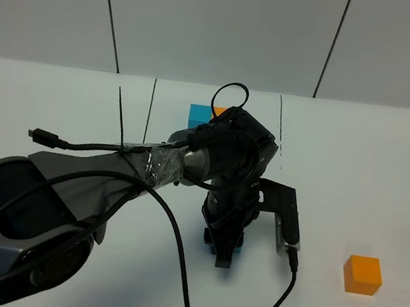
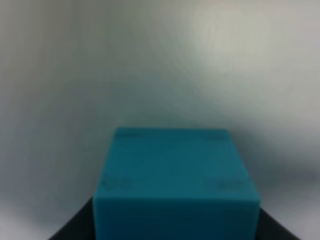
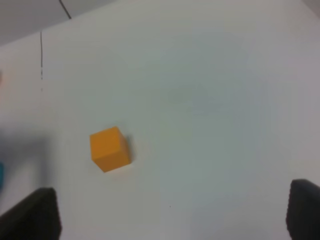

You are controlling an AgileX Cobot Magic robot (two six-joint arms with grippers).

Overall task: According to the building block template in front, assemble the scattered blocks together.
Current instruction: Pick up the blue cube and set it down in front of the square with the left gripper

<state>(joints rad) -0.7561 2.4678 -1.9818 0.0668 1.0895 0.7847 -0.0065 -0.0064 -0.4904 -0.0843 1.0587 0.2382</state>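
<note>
Grips the blue cube (image 2: 175, 185) in the closed left tool (image 1: 224, 255), mid white counter (image 1: 353, 164). Has the orange cube (image 1: 362, 275) flat, off right, well apart. Holds the right tool (image 3: 170, 222) wide open, empty. Shows the template (image 1: 197, 115) at the back, below a grey wall (image 1: 220, 28).

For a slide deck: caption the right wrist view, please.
Right gripper open above the white table, the loose orange cube resting untouched ahead.
</note>
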